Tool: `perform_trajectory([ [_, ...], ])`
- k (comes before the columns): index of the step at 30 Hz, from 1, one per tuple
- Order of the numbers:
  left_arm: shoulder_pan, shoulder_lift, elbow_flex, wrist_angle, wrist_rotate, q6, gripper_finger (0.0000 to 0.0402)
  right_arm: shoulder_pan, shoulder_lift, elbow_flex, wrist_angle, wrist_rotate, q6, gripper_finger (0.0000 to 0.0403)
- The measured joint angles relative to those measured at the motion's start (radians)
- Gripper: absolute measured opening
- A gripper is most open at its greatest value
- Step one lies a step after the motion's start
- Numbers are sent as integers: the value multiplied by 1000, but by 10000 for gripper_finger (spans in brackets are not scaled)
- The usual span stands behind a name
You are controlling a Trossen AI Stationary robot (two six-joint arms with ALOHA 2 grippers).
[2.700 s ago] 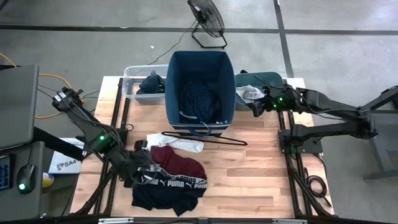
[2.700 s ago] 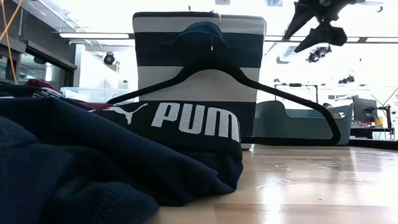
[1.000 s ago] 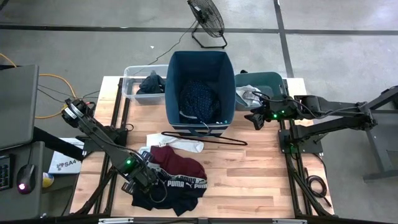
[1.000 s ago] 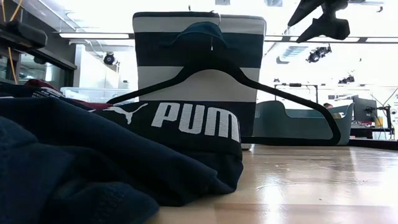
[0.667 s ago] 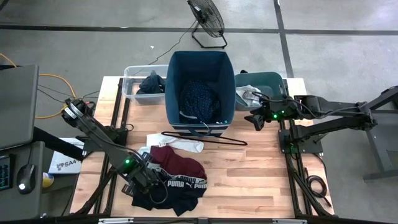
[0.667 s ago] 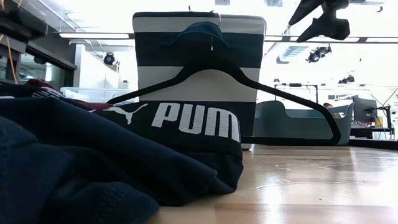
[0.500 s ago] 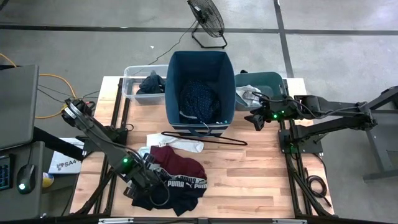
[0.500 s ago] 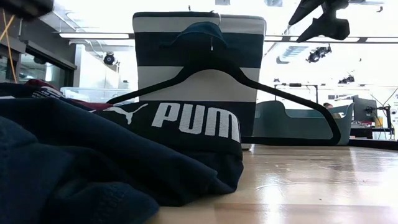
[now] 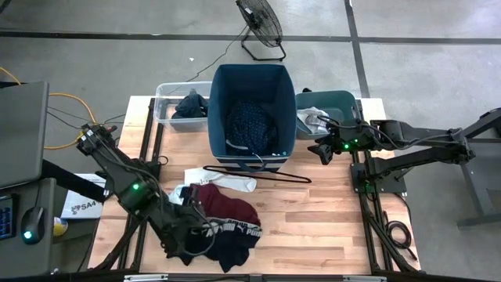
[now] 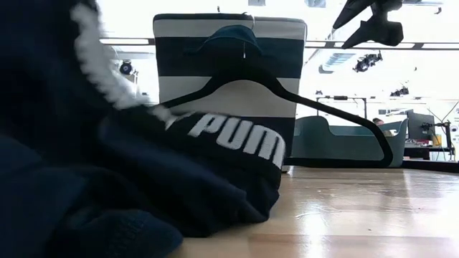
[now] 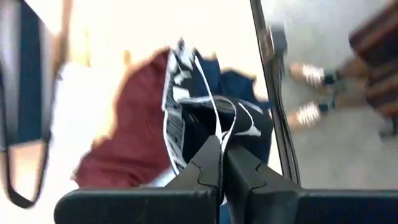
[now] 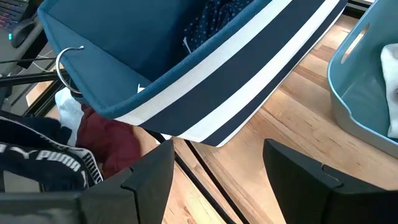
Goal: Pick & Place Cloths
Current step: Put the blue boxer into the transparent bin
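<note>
The black cloth with the white PUMA waistband (image 9: 228,230) lies near the table's front, beside a maroon cloth (image 9: 228,208) and a white one (image 9: 227,182). My left gripper (image 9: 194,235) is shut on the waistband, which rises at its left end (image 10: 93,64). A navy dotted cloth (image 9: 250,125) lies in the blue bin (image 9: 219,102). My right gripper (image 9: 319,150) hangs open above the table's far right, by the blue bin (image 12: 205,74), touching nothing. My left gripper (image 11: 224,155) pinches a bunched fold of the PUMA waistband (image 11: 219,127) between its two fingers (image 11: 208,167), white band and black fabric together. The fingers slant down from the table's left. The held end is raised; the rest of the cloth lies on the pile.
A thin black wire hanger (image 9: 258,174) lies in front of the blue bin. A clear box (image 9: 163,98) holds a dark cloth at far left; a teal bin (image 9: 344,100) holds pale cloths at far right. Bare wood (image 9: 313,227) stretches to the right of the pile.
My left gripper has drawn up and a little toward the table's front with the PUMA waistband. The band's left end has lifted off the pile and tilted, and the cloth has bunched shorter; its right end stays down. The right arm has moved a little toward the table's front and turned.
</note>
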Motion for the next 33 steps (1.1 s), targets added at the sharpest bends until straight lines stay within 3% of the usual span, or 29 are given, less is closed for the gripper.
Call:
perform_trajectory([
  [16, 0, 0, 387, 9, -549, 27, 0, 0, 0, 0, 0, 5, -1, 237],
  [28, 0, -1, 729, 183, -881, 508, 0, 0, 0, 0, 0, 5, -1, 237],
  [33, 3, -48, 716, 403, -1041, 798, 0, 0, 0, 0, 3, 4, 0, 237],
])
